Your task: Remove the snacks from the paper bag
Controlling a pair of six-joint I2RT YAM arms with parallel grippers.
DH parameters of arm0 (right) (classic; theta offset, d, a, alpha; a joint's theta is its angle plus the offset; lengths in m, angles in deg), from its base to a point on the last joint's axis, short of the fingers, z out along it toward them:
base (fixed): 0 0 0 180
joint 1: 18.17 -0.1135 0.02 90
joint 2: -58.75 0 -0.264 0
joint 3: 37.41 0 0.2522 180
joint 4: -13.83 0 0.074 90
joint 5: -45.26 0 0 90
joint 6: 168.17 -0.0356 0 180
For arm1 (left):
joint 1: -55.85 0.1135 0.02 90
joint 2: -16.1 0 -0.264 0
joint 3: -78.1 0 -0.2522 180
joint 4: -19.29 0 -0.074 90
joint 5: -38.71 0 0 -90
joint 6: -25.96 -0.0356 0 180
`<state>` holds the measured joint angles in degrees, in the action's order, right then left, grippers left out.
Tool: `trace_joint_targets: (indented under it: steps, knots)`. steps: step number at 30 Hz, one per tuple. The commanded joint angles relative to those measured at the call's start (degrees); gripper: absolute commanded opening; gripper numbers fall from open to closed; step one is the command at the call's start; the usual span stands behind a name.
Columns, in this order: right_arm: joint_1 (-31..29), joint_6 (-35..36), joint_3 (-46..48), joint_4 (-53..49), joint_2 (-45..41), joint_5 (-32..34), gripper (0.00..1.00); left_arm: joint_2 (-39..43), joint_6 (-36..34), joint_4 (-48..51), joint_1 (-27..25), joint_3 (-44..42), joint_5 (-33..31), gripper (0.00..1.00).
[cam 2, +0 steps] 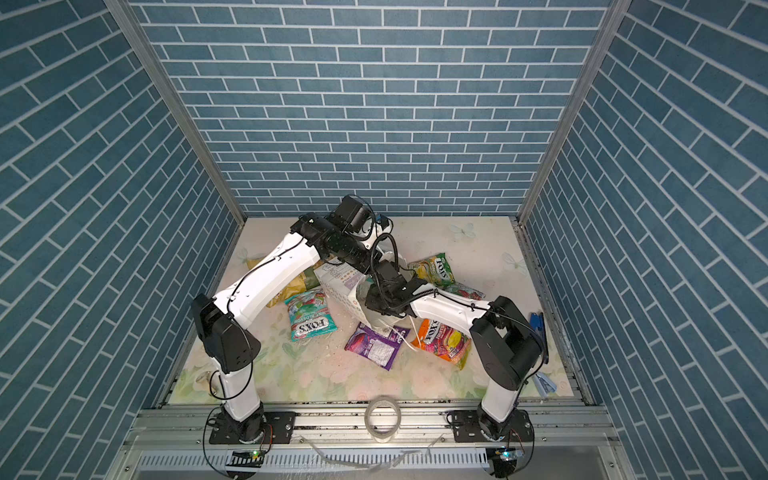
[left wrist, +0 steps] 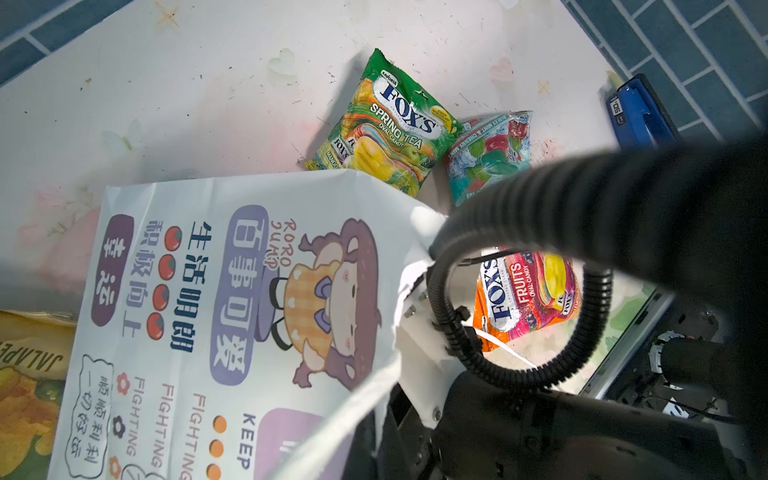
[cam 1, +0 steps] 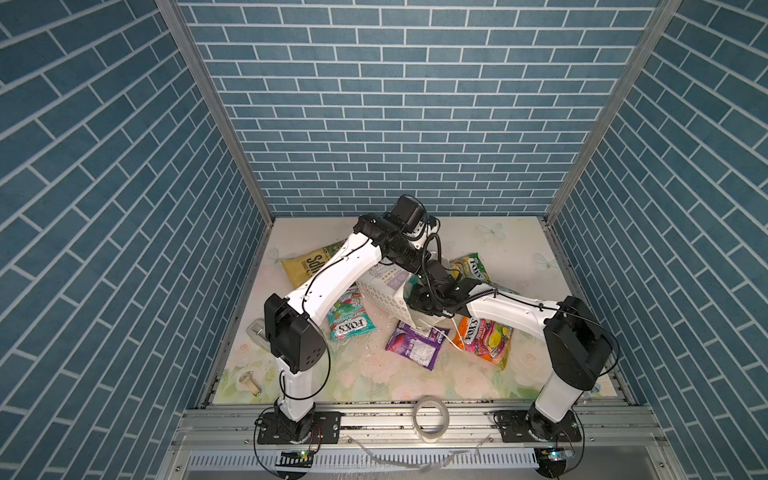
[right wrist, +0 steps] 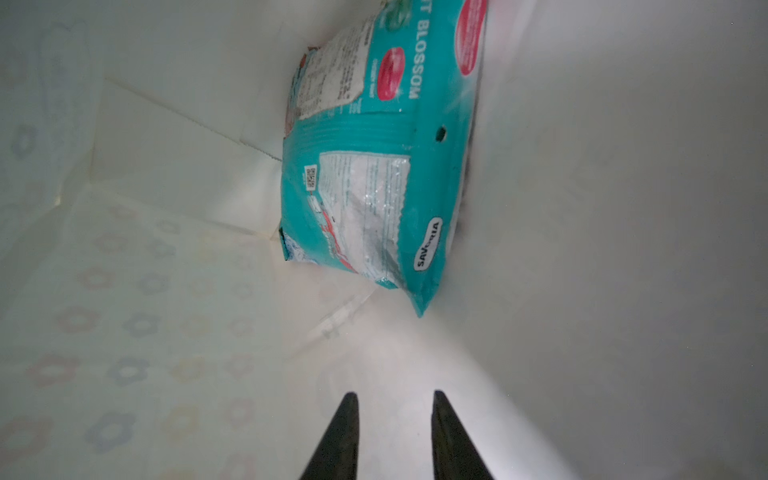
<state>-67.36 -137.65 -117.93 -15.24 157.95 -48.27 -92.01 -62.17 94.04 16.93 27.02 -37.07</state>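
The tall white paper bag [cam 1: 384, 291], printed with rings and a cartoon face, lies on its side at the middle of the floral-printed table [cam 1: 374, 374], with its mouth toward the right arm. One glossy teal candy packet [right wrist: 374, 174] rests inside at the bag's far end. The right gripper [right wrist: 392, 395] is inside the mouth. Its fingers stand spread, hold nothing and are well short of that packet. The left gripper is over the bag, hidden under its own wrist in both top views. Its fingers are pressed together, and what they pinch cannot be told.

Lying around the bag:
- a yellow-olive chips bag [cam 1: 309, 266]
- a second teal packet [cam 1: 349, 318]
- a purple packet [cam 1: 415, 343]
- an orange packet [cam 1: 484, 338]
- a yellow-green packet [cam 1: 471, 268], with a third teal packet [left wrist: 490, 153] against it

A dark blue stapler-like object [cam 2: 537, 324] lies near the right wall. A clear tape roll [cam 1: 431, 417] sits on the front rail.
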Motion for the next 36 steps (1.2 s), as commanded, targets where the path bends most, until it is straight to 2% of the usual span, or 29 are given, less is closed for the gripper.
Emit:
trace_joint_targets:
  steps: [1,6,14,22,36]
  knots:
    - [-0.7,0.9,1.4,-1.1,1.6,-0.9,0.31,0.0,-0.6,1.0,-0.7,2.0,1.9,0.00]
    - [-1.0,0.0,4.4,1.0,0.4,-1.1,0.31,0.3,-0.5,0.8,-0.7,1.9,1.5,0.00]
    - [-1.4,-0.6,13.3,8.2,-6.6,-1.2,0.30,0.4,0.7,0.8,-0.7,1.7,0.1,0.00]
    - [-1.6,-0.2,14.0,13.2,-5.9,-4.9,0.30,0.8,1.9,0.2,-0.7,0.8,0.2,0.00]
    - [-1.6,0.3,4.8,6.5,-0.3,10.8,0.35,1.6,1.6,-0.4,-0.7,-0.9,3.8,0.00]
